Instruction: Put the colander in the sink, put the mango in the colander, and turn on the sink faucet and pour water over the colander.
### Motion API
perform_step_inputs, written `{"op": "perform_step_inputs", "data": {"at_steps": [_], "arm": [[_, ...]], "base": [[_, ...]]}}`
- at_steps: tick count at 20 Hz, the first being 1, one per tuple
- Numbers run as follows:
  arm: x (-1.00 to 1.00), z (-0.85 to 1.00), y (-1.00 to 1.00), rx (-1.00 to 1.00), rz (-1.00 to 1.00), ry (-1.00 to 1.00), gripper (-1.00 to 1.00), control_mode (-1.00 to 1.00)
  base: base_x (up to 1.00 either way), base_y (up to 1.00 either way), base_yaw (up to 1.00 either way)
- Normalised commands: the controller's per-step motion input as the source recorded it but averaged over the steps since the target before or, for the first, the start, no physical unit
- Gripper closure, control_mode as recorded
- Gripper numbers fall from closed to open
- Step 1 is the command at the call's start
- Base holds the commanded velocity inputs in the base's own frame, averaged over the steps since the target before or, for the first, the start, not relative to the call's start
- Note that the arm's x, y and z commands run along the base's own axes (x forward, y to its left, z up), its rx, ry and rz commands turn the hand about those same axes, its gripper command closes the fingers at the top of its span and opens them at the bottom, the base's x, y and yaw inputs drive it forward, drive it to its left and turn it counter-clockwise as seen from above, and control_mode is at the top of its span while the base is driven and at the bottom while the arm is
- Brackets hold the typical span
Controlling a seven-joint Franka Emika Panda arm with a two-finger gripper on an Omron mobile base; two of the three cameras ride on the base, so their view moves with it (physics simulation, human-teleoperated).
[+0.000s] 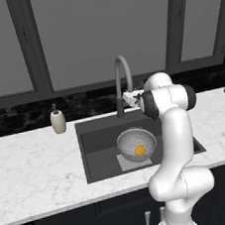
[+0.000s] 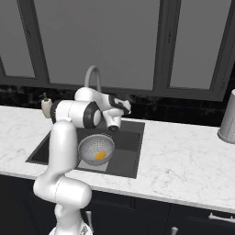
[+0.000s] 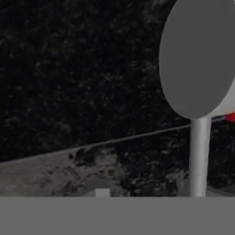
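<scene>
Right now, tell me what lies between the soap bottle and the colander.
In the left base view, bare marble counter, then the sink's left rim and dark floor separate the soap bottle from the colander. Nothing stands there.

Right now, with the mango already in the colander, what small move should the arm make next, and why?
Probably nudge the faucet lever to start the water. The mango lies in the colander, which stands in the sink, so only the water step looks undone, and the hand is up beside the faucet's stem. Whether the gripper touches the lever, I cannot tell.
</scene>
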Motion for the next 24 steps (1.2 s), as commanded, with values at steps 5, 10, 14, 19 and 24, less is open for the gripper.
{"op": "perform_step_inputs", "data": {"at_steps": [5, 10, 14, 19, 24], "arm": [[0.43, -0.24, -0.99, 0.02, -0.31, 0.07, 1.00, -1.00], [0.33, -0.45, -1.00, 0.01, -0.37, 0.14, 1.00, -1.00], [0.19, -0.49, -1.00, 0.05, -0.31, 0.22, 1.00, -1.00], [-0.48, 0.98, -1.00, 0.51, -0.06, 0.00, 1.00, -1.00], [-0.17, 0.99, -1.00, 0.55, -0.03, 0.03, 1.00, -1.00]], "base": [[0.00, 0.00, 0.00], [0.00, 0.00, 0.00], [0.00, 0.00, 0.00], [0.00, 0.00, 0.00], [0.00, 0.00, 0.00]]}}
